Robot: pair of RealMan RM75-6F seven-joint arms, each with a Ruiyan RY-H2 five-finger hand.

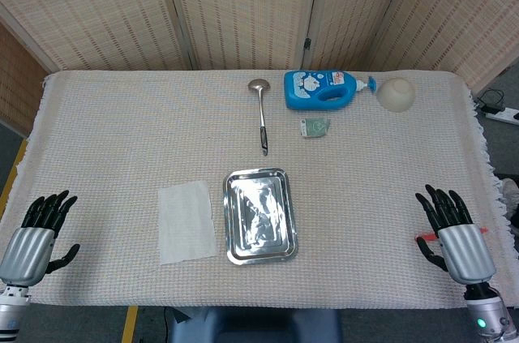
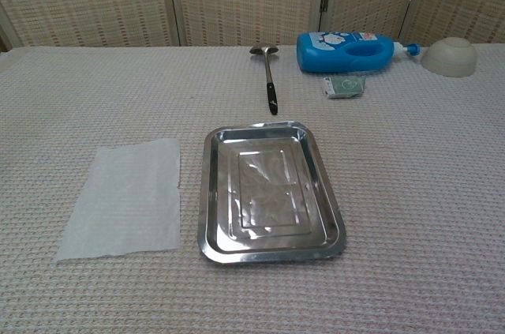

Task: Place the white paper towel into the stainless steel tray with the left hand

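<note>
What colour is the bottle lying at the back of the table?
Blue, with a white label; the bottle shows best in the chest view.

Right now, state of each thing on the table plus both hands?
paper towel: flat, left of tray, untouched
tray: upright, empty
ladle: lying flat
blue bottle: on its side, capped
bowl: upside down
small green packet: lying flat
left hand: open
right hand: open
</note>
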